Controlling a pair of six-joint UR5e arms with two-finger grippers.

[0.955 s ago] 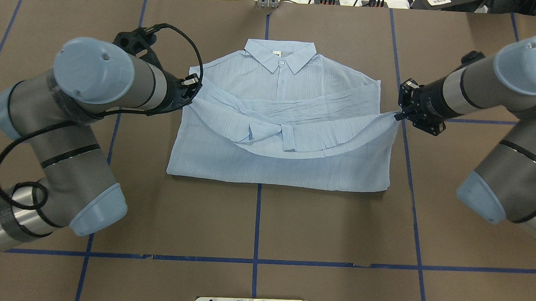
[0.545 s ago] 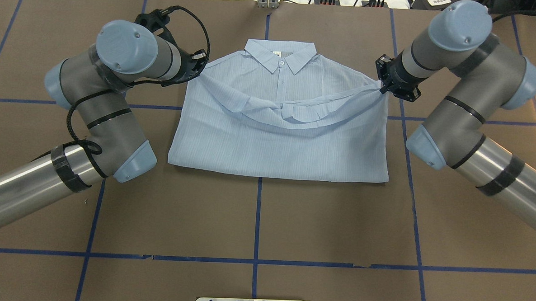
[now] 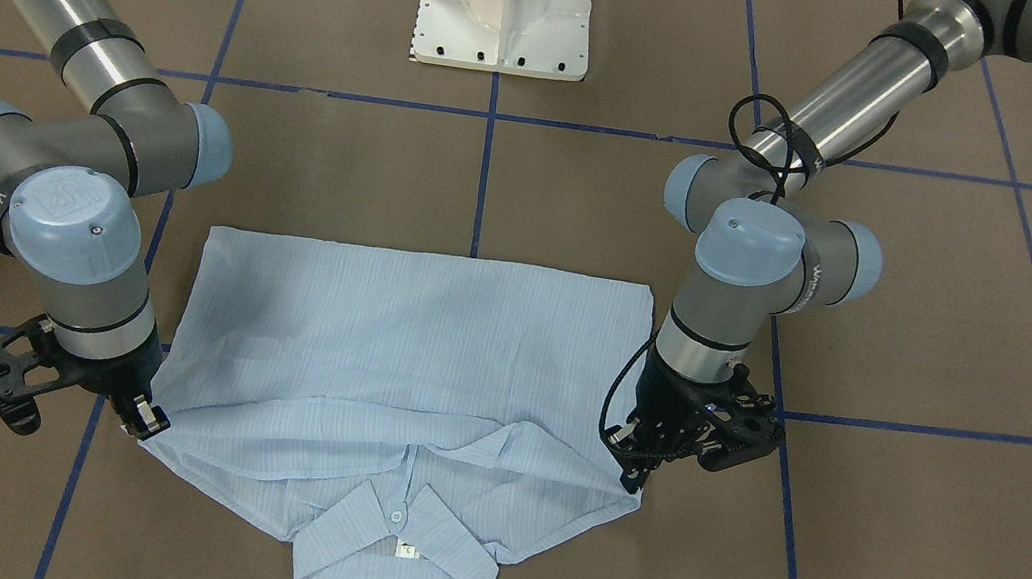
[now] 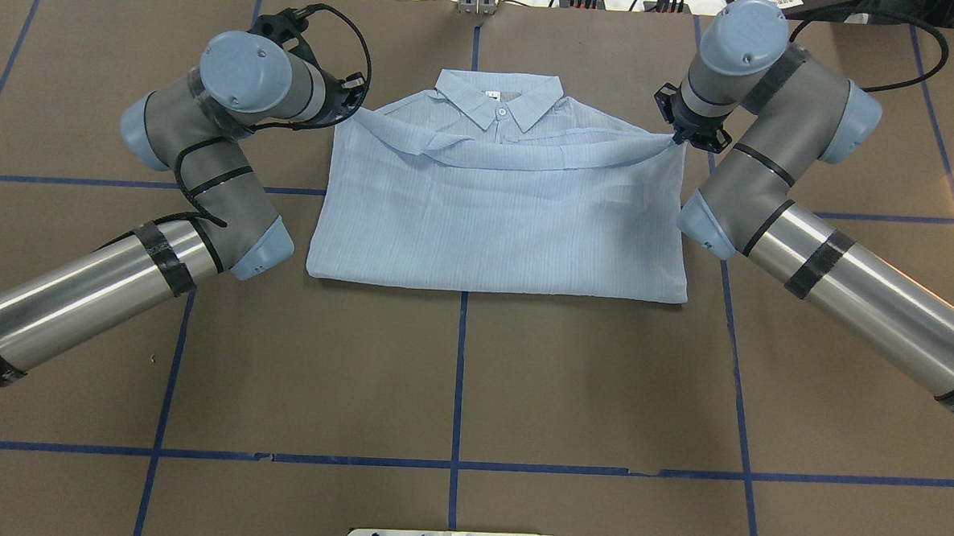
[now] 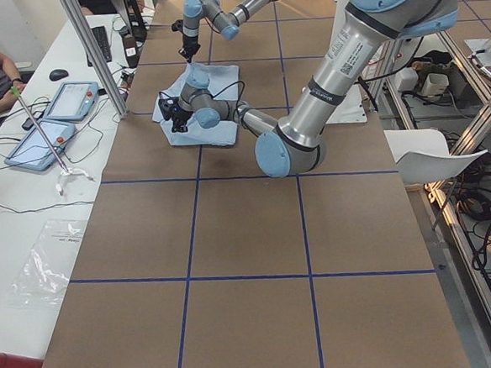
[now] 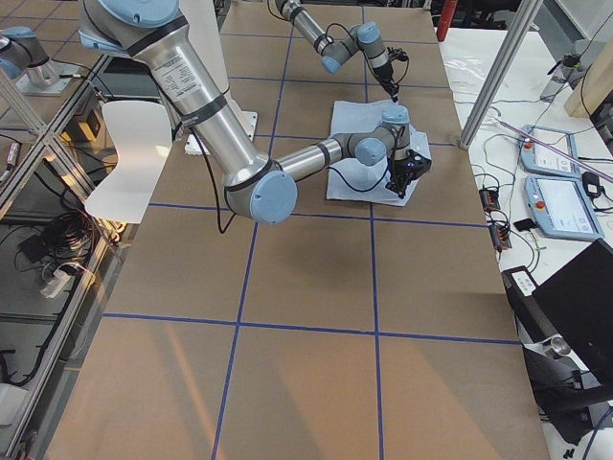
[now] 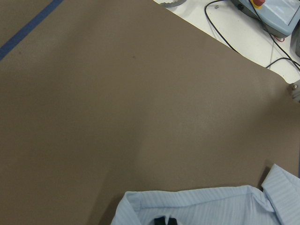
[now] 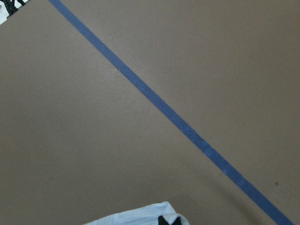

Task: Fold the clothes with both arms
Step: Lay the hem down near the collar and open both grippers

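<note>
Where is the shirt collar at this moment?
In the overhead view, the collar of the shirt lies at the far middle of the table, over the central blue tape line, between the left gripper and the right gripper.

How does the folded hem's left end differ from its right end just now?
The hem's left end carries a bunched pleat beside the collar; its right end runs smooth. In the overhead view the left corner sits slightly farther from the robot than the right corner. Shared: each end is pinched by its own gripper, left gripper and right gripper, beside the shoulders of the shirt.
</note>
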